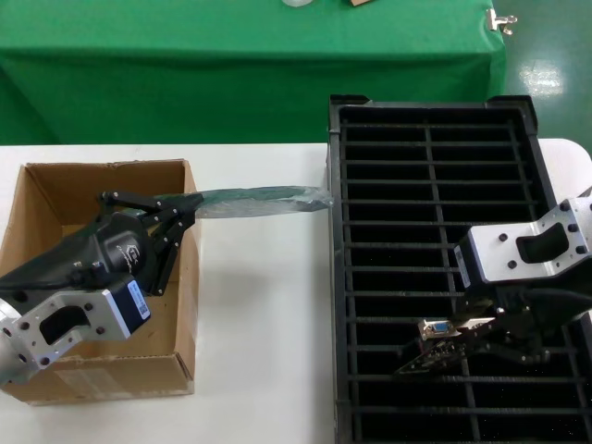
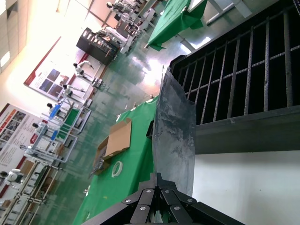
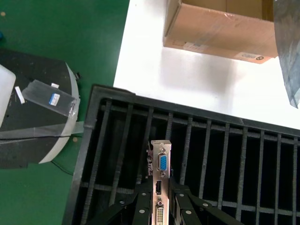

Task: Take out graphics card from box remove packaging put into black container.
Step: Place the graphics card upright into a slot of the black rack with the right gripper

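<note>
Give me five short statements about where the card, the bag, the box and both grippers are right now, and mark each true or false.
1. The right gripper is shut on the graphics card above the black container. True.
2. The packaging lies flat inside the box. False: the left gripper holds it by one end, and it stretches across the white table toward the container.
3. The card is bare, out of its bag. True.
4. The card's blue port is hidden from the right wrist view. False: it shows clearly on the silver bracket.
5. The left gripper hangs over the black container. False: it is at the box's inner edge.
</note>
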`<state>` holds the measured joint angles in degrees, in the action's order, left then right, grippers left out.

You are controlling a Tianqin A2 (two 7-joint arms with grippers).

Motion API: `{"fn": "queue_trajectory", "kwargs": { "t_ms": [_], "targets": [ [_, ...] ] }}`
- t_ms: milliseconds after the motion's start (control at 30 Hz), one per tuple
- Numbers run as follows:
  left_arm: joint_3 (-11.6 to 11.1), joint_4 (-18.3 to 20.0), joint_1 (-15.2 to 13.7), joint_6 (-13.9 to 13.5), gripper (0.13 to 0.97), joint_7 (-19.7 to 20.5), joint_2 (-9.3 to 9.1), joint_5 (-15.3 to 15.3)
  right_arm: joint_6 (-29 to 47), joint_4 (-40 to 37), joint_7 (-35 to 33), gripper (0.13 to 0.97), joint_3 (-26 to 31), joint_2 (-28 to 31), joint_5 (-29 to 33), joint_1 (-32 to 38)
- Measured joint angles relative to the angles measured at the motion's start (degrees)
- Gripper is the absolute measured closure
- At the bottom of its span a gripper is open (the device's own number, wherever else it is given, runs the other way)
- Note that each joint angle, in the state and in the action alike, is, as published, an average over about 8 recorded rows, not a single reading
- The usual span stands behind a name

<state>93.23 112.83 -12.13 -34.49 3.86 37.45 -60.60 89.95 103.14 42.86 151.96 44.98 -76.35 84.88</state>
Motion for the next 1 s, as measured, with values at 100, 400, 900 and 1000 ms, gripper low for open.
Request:
{"fn": "queue_trajectory", "kwargs": {
  "t_ms": [100, 400, 900, 1000],
  "targets": [
    [0.0, 0.0, 0.0, 0.0, 0.958, 0.0, 0.0, 0.0, 0.0, 0.4, 1.1, 0.907, 0.5, -0.1, -0.4, 0.5],
    [0.0, 0.0, 0.0, 0.0, 0.958, 0.0, 0.0, 0.0, 0.0, 0.5, 2.2, 0.907, 0.8, -0.6, 0.9, 0.8],
    [0.0, 0.0, 0.0, 0.0, 0.958, 0.0, 0.0, 0.0, 0.0, 0.6, 2.7, 0.907, 1.3, -1.3, 2.1, -0.5],
    [0.0, 0.0, 0.0, 0.0, 0.958, 0.0, 0.0, 0.0, 0.0, 0.5, 2.9, 0.907, 1.3, -1.7, 2.2, -0.7]
  ]
}}
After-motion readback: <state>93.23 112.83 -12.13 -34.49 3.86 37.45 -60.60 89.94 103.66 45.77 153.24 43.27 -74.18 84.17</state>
